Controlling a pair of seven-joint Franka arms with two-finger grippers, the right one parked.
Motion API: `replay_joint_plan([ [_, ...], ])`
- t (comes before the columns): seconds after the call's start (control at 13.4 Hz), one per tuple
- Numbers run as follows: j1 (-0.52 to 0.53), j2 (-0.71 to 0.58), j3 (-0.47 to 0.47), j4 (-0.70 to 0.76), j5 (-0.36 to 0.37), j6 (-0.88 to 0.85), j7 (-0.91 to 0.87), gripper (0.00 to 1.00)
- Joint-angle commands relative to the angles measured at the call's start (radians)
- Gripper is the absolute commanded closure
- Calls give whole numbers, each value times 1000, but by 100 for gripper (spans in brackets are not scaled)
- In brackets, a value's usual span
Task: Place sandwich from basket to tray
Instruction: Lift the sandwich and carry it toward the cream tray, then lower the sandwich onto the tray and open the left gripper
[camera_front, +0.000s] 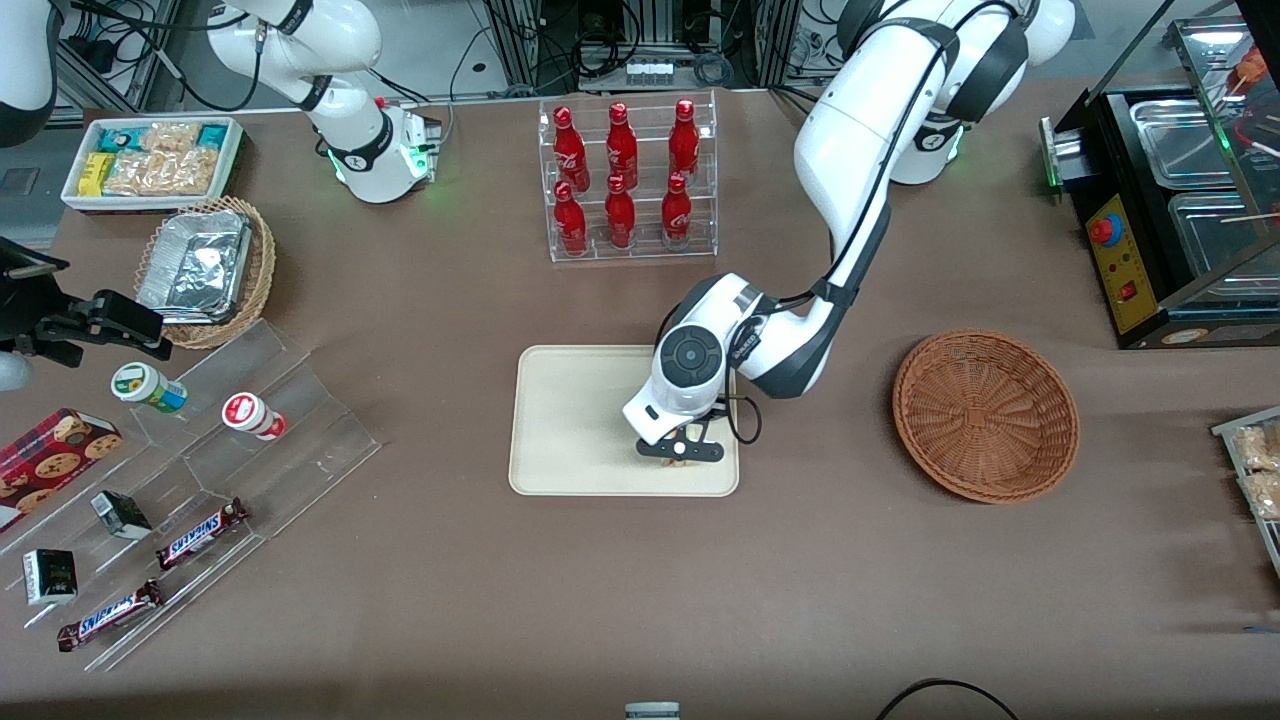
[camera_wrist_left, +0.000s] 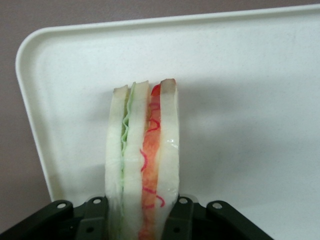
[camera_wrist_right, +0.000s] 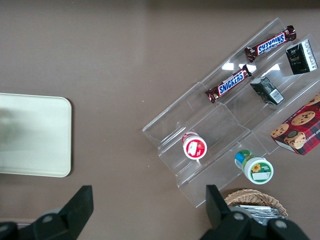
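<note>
Claw (camera_front: 680, 452) clamped on sandwich (camera_wrist_left: 142, 160), held on edge over the tray (camera_front: 560, 420) half nearest the basket (camera_front: 985, 415); release here and it may tip flat.

Table (camera_front: 450, 300) covered in brown cloth.

- Clear rack (camera_front: 628, 180) with six red bottles: mid-table, far from the front camera.
- Parked arm's end: white bin of snack packets (camera_front: 152, 160). Nearer the camera than it, a tan wicker basket (camera_front: 205, 272) holding foil trays.
- Nearer still, a stepped acrylic display (camera_front: 250, 450) carrying two small tubs (camera_front: 148, 387), a cookie box (camera_front: 50, 460), two Snickers bars (camera_front: 203, 533) and two dark cartons (camera_front: 120, 513).
- Working arm's end: black counter unit (camera_front: 1170, 200) with steel pans.
</note>
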Motion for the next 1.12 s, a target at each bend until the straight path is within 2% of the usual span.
replay_joint_plan([
  [0.0,-9,25,7,41,-15,2,11,64],
  [0.15,-9,30,7,40,-12,2,14,61],
  [0.22,-9,30,7,40,-12,3,12,54],
  [0.37,-6,23,7,40,-13,-6,17,30],
  [0.67,11,-51,15,35,-10,-61,6,0],
  [0.97,112,-249,24,18,5,-387,12,0],
  [1.04,122,-294,61,14,5,-427,12,0],
])
